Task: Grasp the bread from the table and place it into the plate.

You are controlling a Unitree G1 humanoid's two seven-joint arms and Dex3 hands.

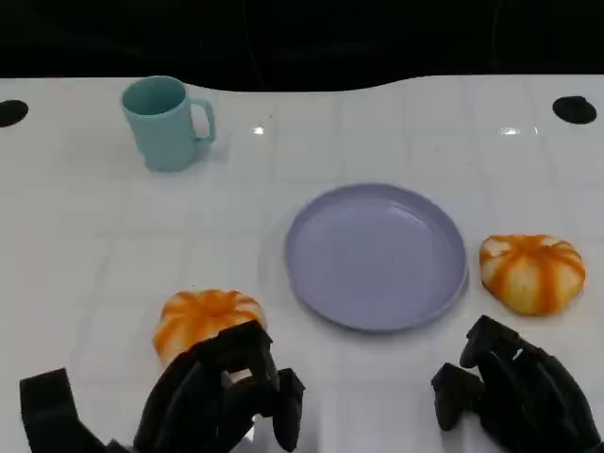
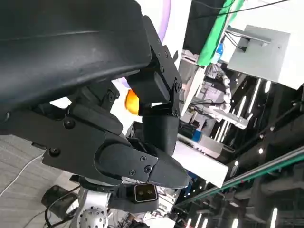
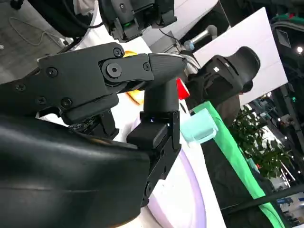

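White table [image 1: 75, 274], bread [image 1: 203, 319] near left hand [image 1: 222, 396]

Near bread [image 1: 200, 319] partly behind left hand [image 1: 222, 396]

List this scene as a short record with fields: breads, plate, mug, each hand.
breads: two; left bread just beyond the left hand, right bread right of the plate
plate: purple, empty, table centre
mug: teal, upright, far left
left hand: near left bread, holding nothing
right hand: near table edge, holding nothing
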